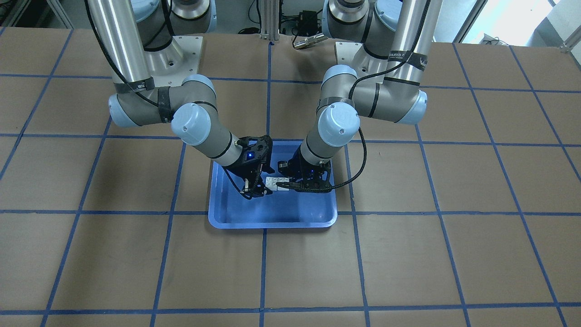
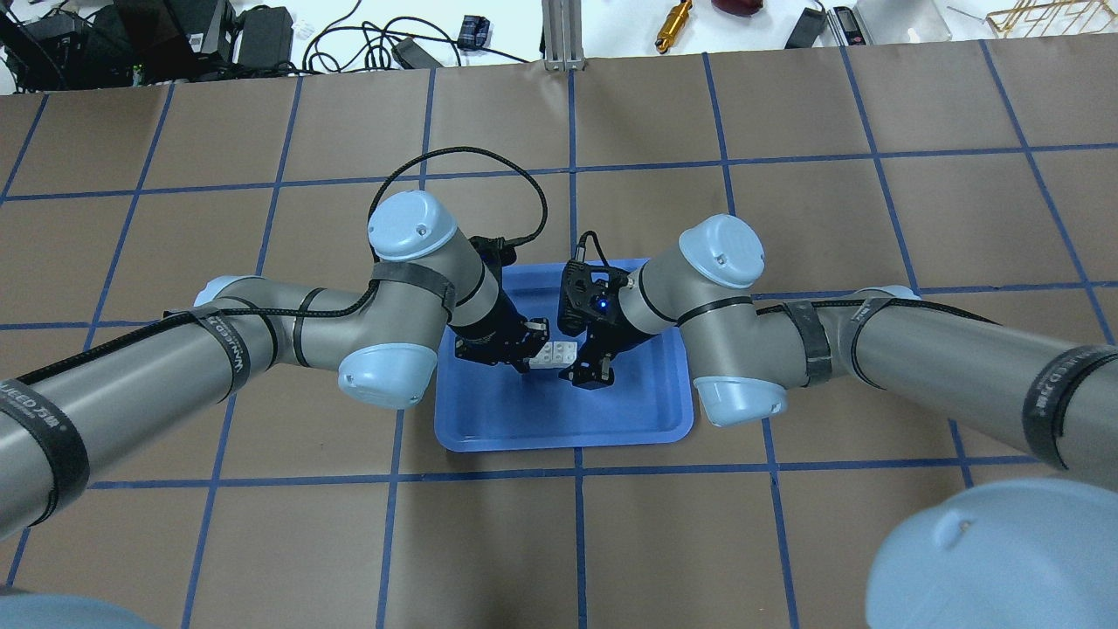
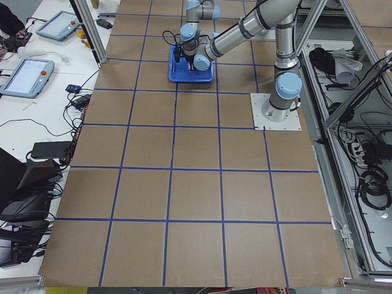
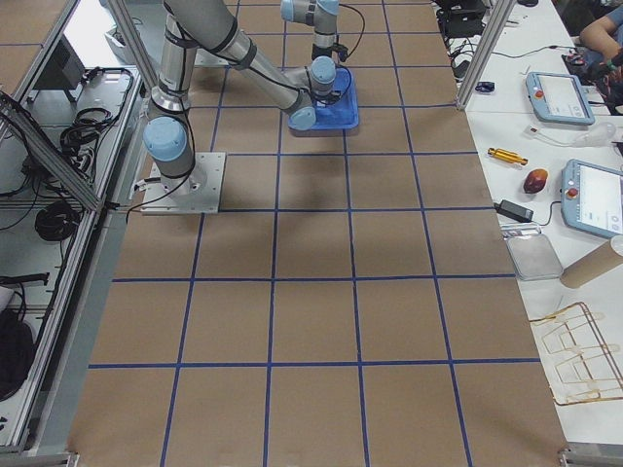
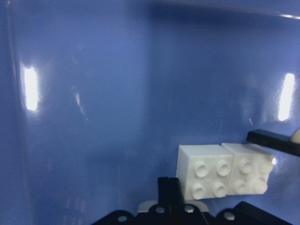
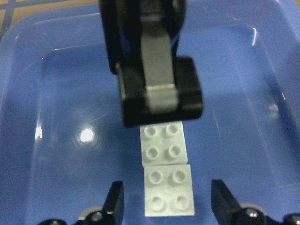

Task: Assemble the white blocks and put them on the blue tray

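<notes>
Right claw [image 6: 167,206] is spread wide, down low in the blue tray [image 6: 56,154]. The white blocks [image 6: 166,168] lie studs up on the tray floor, butted side by side. The near one sits right in that claw's gap, touching neither side. Left claw [image 6: 159,101] looks pinched together on nothing, its tip just at the far block's outer edge.

A robotics lab: grid-taped table [image 2: 786,218], teach pendants [image 4: 560,97] on the bench at two o'clock, power adapter [image 2: 265,26] at eleven.
</notes>
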You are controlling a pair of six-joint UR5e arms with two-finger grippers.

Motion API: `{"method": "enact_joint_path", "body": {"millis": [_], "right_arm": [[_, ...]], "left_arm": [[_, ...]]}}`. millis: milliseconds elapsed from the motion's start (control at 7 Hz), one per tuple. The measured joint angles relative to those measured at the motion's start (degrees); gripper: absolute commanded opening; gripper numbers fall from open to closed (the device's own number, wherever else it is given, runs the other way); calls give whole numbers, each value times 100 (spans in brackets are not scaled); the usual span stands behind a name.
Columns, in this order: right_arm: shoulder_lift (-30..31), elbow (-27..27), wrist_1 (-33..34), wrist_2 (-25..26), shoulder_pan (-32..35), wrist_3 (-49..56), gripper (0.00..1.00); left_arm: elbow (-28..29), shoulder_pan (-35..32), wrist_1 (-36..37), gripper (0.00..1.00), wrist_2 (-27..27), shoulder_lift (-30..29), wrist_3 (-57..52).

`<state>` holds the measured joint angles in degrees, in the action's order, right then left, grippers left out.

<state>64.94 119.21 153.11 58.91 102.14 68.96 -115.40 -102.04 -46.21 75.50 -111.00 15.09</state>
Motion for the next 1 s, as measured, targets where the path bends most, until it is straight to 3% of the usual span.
{"method": "enact_joint_path", "body": {"millis": [143,571,1000], "right_arm": [[13,-30,-1,4,-28,-6,100],[264,-69,-121,24,-149,-19,100],[816,-173,-458,56,-930,-529,100]], "left_arm": [[1,0,2,1,0,1,-32],[23,0,6,1,-6,1,-130],[29,0,23,1,-3,-8,-207]]}}
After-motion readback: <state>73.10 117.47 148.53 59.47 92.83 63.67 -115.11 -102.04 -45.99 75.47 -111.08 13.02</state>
